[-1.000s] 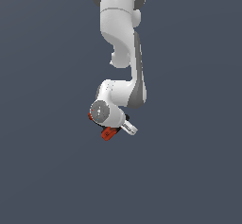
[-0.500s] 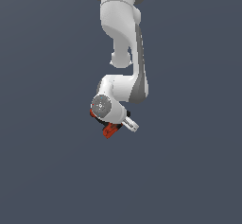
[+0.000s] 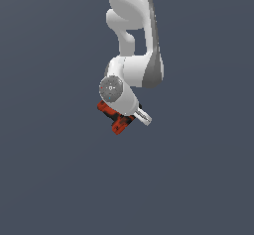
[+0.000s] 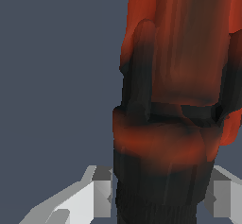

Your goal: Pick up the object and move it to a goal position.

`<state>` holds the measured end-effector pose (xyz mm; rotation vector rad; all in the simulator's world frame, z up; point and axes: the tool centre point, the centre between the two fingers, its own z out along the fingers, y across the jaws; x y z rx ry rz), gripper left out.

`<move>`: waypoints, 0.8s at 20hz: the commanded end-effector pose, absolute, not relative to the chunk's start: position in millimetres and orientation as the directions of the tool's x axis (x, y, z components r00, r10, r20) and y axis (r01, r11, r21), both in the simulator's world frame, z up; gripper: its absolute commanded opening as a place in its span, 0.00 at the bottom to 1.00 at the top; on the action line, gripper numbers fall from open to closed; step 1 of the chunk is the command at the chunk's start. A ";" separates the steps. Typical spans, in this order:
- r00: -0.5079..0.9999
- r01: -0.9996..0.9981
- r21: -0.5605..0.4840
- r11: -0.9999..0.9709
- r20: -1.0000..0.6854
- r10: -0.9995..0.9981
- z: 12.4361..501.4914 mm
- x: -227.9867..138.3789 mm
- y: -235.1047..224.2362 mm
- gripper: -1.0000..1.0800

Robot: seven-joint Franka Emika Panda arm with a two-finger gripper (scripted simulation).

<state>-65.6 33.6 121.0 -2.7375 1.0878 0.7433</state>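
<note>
Slightly, over the last second, arm and drill (image 3: 118, 118) have drifted toward the exterior view's top. Claw (image 4: 158, 192) pinches the drill's black end, most of its weight hanging beyond; a jolt could twist it loose.

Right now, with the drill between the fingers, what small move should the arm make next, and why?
Probably carry on toward the goal, gently. In the wrist view the drill sits between both fingers with no visible gap, so the gripper seems to hold it. No goal marker shows.
</note>
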 end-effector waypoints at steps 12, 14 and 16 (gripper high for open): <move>0.629 -0.669 0.078 -0.740 -0.472 -0.618 272.3 -111.8 75.0 0.00; 0.629 -0.668 0.079 -0.740 -0.471 -0.618 295.8 -119.0 81.7 0.00; 0.629 -0.668 0.079 -0.740 -0.471 -0.618 318.7 -125.9 87.9 0.00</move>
